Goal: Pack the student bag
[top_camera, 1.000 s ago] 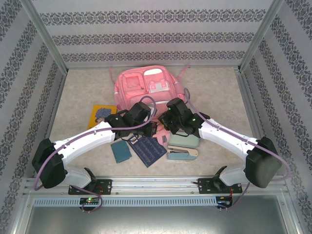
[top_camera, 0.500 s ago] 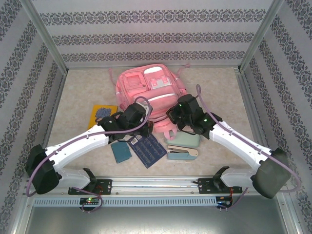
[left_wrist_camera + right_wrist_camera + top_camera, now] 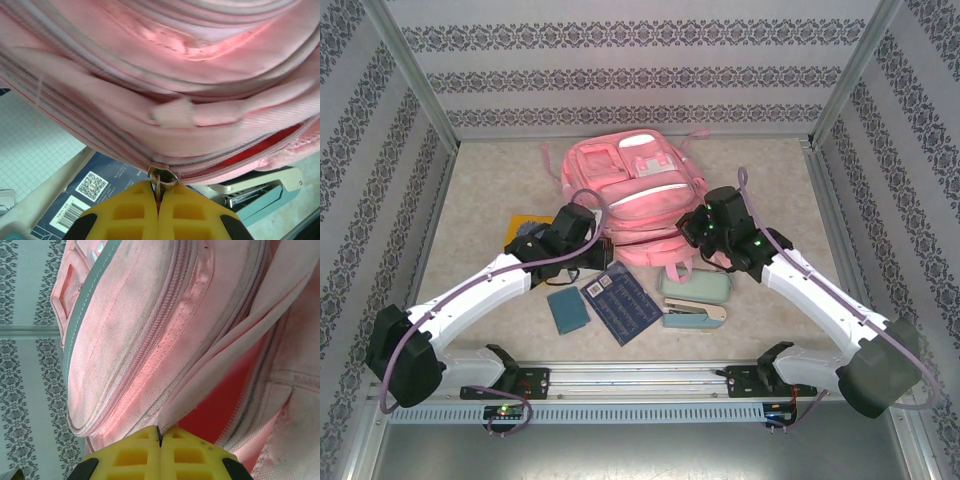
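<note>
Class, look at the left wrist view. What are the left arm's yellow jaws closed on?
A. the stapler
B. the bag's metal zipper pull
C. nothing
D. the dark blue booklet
B: the left gripper has its jaws shut on the metal zipper pull at the lower edge of the pink student bag.

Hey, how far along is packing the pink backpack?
Done: nothing packed that I can see. In hand: the left gripper pinches a zipper pull on the student bag, the right gripper pinches its fabric edge, red lining showing. Left: stapler, green case, blue booklet, teal book and yellow book lie outside it.
</note>
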